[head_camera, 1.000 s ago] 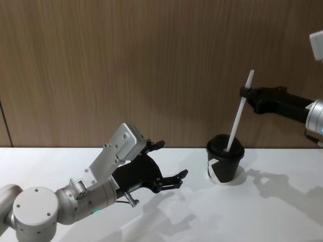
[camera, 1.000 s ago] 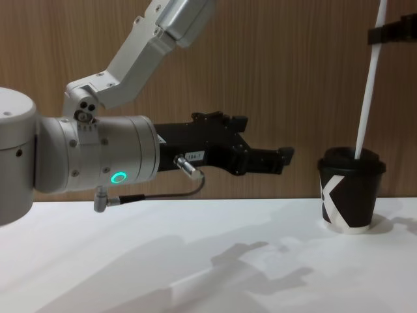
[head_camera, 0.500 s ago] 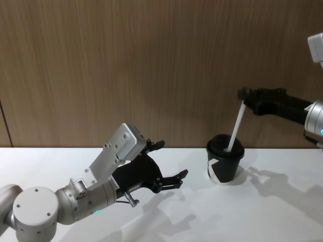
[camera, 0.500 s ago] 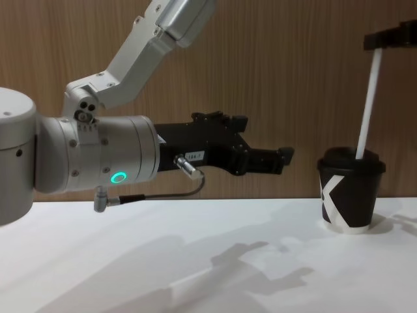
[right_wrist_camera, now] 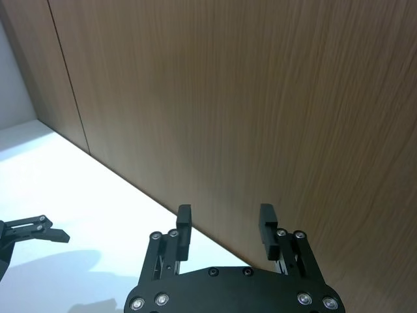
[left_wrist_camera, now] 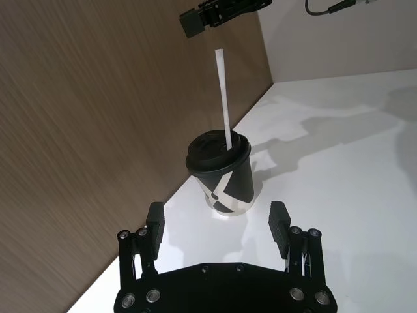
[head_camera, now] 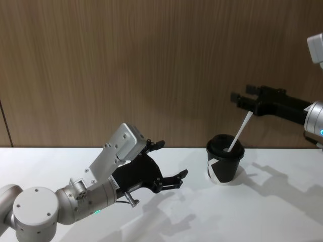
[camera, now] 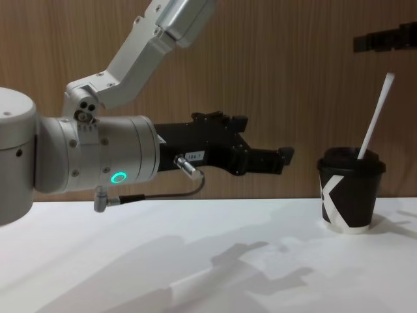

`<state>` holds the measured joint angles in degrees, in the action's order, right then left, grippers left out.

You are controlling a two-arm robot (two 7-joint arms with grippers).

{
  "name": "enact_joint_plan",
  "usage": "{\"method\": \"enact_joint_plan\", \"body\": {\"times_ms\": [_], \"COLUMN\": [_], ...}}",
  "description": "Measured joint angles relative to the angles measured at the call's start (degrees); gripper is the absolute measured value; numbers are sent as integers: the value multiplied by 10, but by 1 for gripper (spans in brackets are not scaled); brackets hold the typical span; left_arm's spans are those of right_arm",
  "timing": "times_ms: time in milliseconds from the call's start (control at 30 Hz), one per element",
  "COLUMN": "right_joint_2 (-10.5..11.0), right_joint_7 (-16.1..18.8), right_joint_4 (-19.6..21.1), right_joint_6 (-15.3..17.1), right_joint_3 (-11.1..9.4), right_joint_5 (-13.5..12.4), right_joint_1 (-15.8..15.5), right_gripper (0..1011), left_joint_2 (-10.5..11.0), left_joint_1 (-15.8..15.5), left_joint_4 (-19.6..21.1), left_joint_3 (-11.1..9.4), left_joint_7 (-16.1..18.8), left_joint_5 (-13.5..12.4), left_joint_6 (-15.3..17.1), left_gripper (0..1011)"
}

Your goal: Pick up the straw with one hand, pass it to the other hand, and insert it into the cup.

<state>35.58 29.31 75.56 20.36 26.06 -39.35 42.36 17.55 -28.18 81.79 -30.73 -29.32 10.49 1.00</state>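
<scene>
The black cup (head_camera: 224,162) with its white X mark stands on the white table, right of centre. The white straw (head_camera: 240,132) sits in the lid's hole, leaning to the right, with nothing holding it. My right gripper (head_camera: 242,95) hovers open just above the straw's top end, apart from it. Seen from the chest, the straw (camera: 376,120) tilts out of the cup (camera: 348,195) under the right gripper (camera: 384,40). My left gripper (head_camera: 172,158) is open and empty, low over the table to the cup's left. The left wrist view faces the cup (left_wrist_camera: 225,179) and straw (left_wrist_camera: 224,98) between the open left gripper (left_wrist_camera: 217,220) fingers.
The white table (head_camera: 282,212) spreads around the cup. A brown wood-panel wall (head_camera: 151,65) rises right behind it. The left arm's silver wrist with its green ring (camera: 118,177) looms large in the chest view.
My right gripper has opened and let go of the straw. The straw has slid deeper into the cup and tipped to the right. The left arm has not moved.
</scene>
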Motion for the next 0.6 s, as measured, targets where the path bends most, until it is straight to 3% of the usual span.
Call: {"method": "enact_joint_plan", "body": {"times_ms": [367, 600], "right_joint_2": [2, 5], "right_joint_7": [-21, -56], "right_joint_4": [30, 82], "right_joint_6": [-3, -9], "right_joint_3": [-8, -19], "right_joint_5": [1, 5], "right_joint_1": [-23, -65], "right_gripper": [931, 1001], "left_joint_2": [0, -8], "left_joint_1": [-1, -1], "left_joint_4": [5, 14], "left_joint_3": [0, 7], "left_joint_7": [5, 18], "left_joint_5": [0, 3], "left_joint_6": [-7, -14], "left_gripper": [1003, 1003]}}
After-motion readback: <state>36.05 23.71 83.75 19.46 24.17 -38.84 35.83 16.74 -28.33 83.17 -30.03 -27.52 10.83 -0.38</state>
